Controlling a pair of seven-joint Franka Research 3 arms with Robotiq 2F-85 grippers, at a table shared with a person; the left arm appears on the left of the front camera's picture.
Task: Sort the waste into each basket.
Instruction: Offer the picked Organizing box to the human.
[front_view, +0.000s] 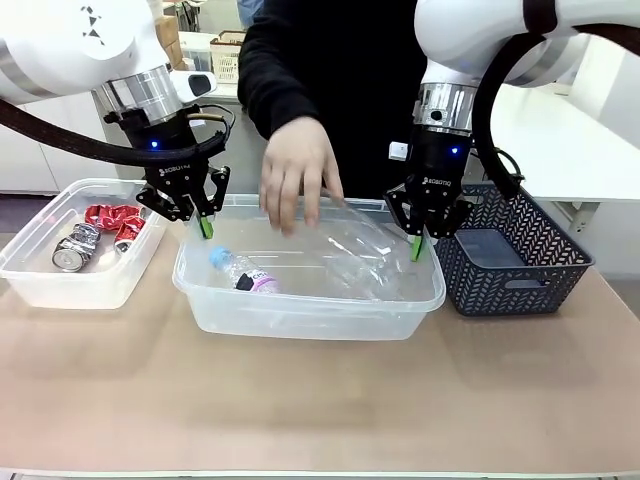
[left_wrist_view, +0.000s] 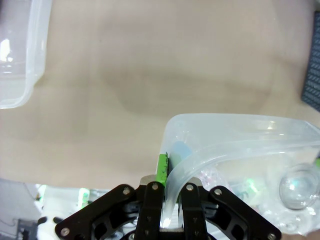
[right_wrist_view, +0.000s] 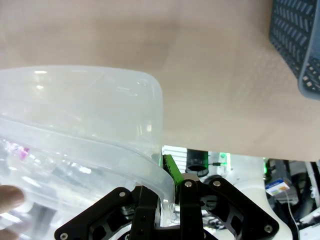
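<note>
My left gripper (front_view: 206, 222) is shut on the left rim of the middle clear basket (front_view: 300, 315), and my right gripper (front_view: 418, 245) is shut on its right rim. In the left wrist view the gripper (left_wrist_view: 172, 172) pinches the curved rim (left_wrist_view: 210, 160). The right wrist view shows the same grip, gripper (right_wrist_view: 167, 182) on rim (right_wrist_view: 150, 167). Inside this basket lies a clear bottle (front_view: 240, 272) with a pale blue cap and pink label. A person's hand (front_view: 298, 172) holds another clear bottle (front_view: 365, 245) over it. A second clear basket (front_view: 40, 285) at the left holds red-and-silver cans (front_view: 100, 232).
A dark grey lattice basket (front_view: 515, 255) stands right of the middle basket, close to my right gripper. The person stands at the far side, arm reaching over the table. Bare tabletop (front_view: 320, 400) lies in front of the baskets.
</note>
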